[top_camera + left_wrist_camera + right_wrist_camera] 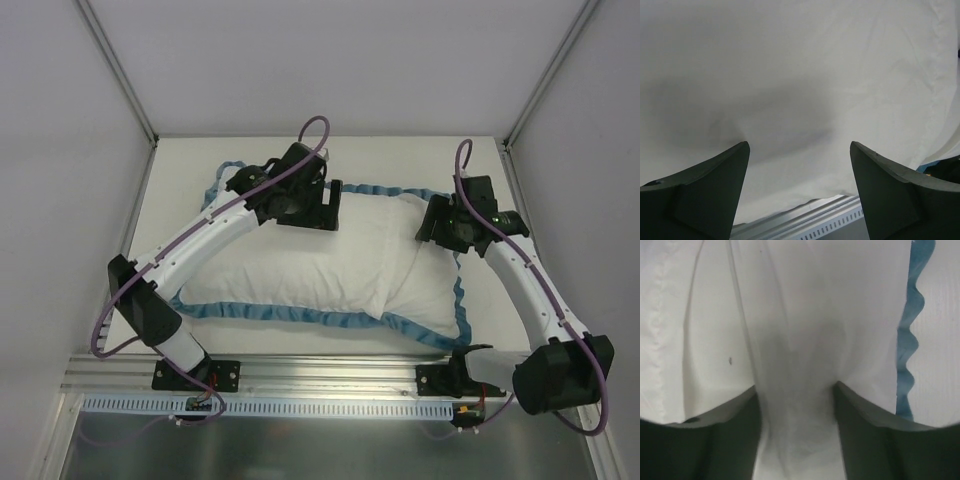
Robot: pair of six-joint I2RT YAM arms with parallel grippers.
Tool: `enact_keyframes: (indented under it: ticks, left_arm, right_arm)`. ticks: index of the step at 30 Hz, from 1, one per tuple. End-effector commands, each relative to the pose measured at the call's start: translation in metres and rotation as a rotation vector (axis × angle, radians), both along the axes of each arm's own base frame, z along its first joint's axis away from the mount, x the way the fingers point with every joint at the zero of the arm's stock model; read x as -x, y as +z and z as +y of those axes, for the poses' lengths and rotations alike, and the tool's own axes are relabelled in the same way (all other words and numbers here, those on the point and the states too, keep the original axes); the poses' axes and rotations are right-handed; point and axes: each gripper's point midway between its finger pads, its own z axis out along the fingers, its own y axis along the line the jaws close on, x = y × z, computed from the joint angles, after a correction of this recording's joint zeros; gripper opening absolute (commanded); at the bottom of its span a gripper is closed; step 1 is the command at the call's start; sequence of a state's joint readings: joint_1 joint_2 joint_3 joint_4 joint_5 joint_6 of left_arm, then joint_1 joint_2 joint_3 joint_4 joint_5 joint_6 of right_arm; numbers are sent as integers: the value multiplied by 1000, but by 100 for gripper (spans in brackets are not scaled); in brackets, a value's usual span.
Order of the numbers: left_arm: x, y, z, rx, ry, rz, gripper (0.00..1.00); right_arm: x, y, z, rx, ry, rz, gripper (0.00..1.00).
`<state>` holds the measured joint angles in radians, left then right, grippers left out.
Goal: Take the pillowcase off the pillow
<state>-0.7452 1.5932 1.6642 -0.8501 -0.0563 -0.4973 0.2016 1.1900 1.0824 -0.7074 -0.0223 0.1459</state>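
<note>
Legible text, labels, brands, numbers and signs: none in any view. The pillow (300, 255), the pillowcase (440, 300) at 4 o'clock of it, and the aluminium rail (330, 372) at 6 o'clock carry no marking that can be read.

Left pincer (799, 143) agape over white pillow (790, 70)

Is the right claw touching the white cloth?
Touching. The right wrist view shows a fold of white cloth filling the gap of the right gripper, against both fingers.
</note>
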Motion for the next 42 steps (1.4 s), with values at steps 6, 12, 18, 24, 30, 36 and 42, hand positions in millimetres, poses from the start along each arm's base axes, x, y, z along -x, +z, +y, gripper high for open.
enact_keyframes:
  ticks: [6, 12, 18, 24, 30, 36, 42]
  left_arm:
    - [11, 6, -43, 22, -92, -2, 82]
    - [17, 13, -90, 21, -190, -21, 81]
    - [23, 16, -138, 8, -259, -50, 83]
    - [25, 5, -162, -20, -273, -52, 85]
    - [18, -27, -169, -101, -277, -47, 85]
    - [11, -53, -139, -264, -192, -48, 44]
    - [0, -46, -67, -317, -39, -15, 8]
  right_arm:
    - [15, -6, -44, 57, -154, -53, 39]
    - [26, -10, -53, -29, -205, -54, 30]
    - [32, -20, -37, -132, -194, -46, 1]
    - [39, -21, -30, -172, -186, -63, 1]
    - [43, -15, -28, -189, -185, -81, 1]
    - [48, -16, -32, -160, -191, -76, 1]
    - [54, -27, -36, -135, -195, -51, 1]
